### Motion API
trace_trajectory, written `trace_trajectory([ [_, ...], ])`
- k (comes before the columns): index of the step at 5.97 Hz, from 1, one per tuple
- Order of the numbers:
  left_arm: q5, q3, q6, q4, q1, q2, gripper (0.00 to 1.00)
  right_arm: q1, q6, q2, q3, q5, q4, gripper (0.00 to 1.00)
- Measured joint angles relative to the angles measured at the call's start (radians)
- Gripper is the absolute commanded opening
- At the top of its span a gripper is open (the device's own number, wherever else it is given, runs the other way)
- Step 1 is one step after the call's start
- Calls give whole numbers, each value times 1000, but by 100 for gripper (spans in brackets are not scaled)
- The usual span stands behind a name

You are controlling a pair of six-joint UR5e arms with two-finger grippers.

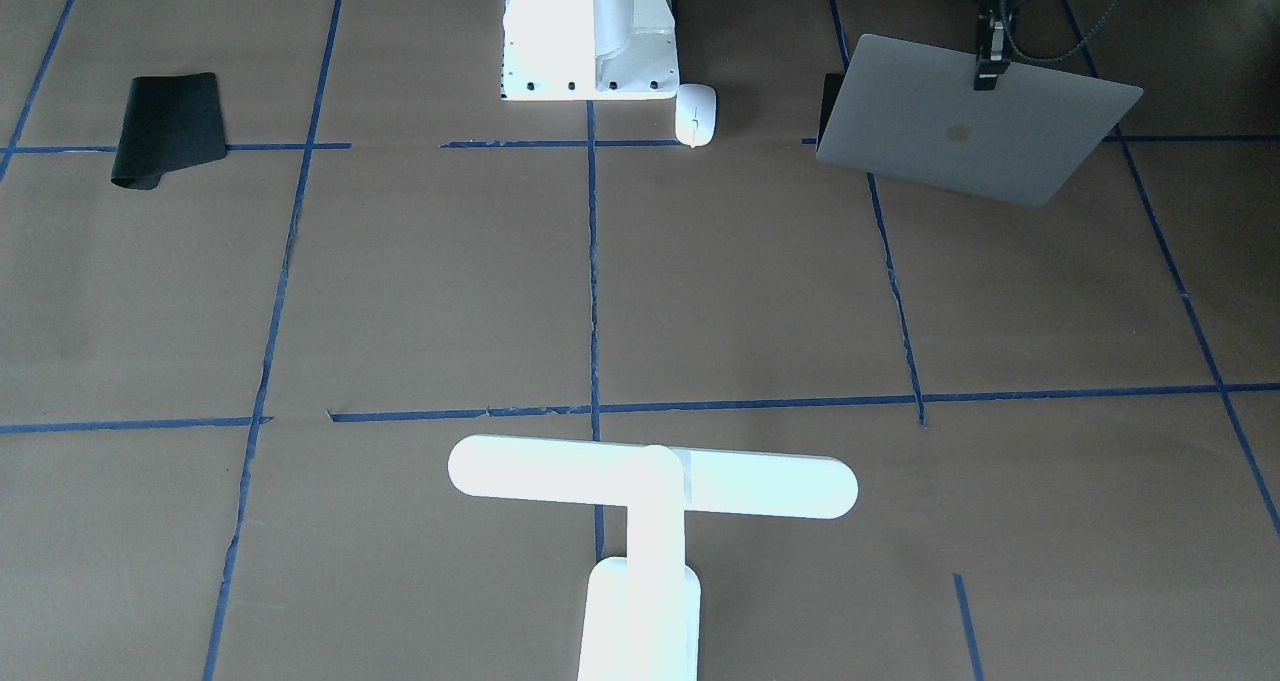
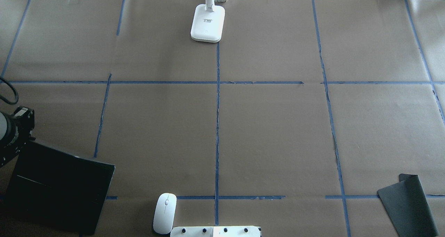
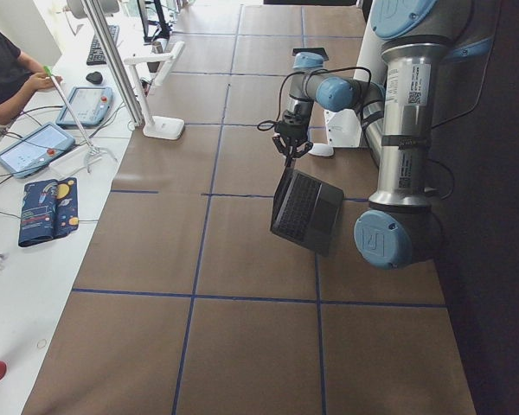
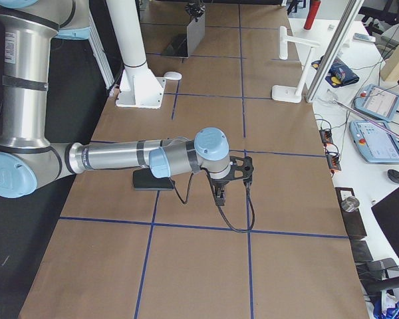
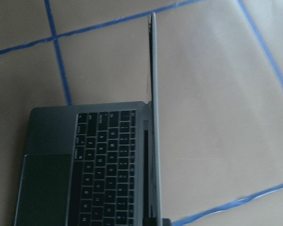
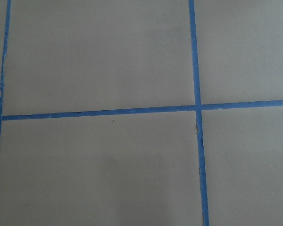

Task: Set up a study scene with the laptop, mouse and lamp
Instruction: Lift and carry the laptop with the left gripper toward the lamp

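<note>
- The laptop [image 1: 960, 131] is thin, matte silver-grey metal with a faint logo on its lid. The left wrist view shows dark keys [image 5: 108, 165] and a broad trackpad [image 5: 42, 188]. It hangs open from the left gripper on the robot's left, near the robot's edge of the table [image 1: 750, 291].
- The mouse [image 1: 695, 114] is a small, smooth white oval. It sits just beside the white bolted pedestal [image 1: 590, 31], apart from the laptop.
- The lamp [image 1: 650, 481] is glossy white and T-shaped. It stands at the far middle edge, well apart from both.
- A black mat [image 1: 165, 129], one end curled, lies on the robot's right. Brown paper with blue tape [image 1: 592, 261] covers the table.
- The left gripper [image 1: 990, 73] has its jaws pinched narrow on the lid's top edge.
- The right gripper [image 4: 219, 193] hangs over bare paper near the mat. I cannot tell how its jaws stand.
</note>
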Motion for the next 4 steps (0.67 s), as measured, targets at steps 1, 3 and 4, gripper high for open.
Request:
trace_trajectory([
  [1,1,82,32,37,-77,-107,0,0,0,-1,0,0,0,100],
  [3,3,298,54,53,-166,-320,0,-1,0,-3,-4,0,0,100],
  [4,2,397,49,54,-176,-420,0,-1,0,-3,-6,0,0,100],
])
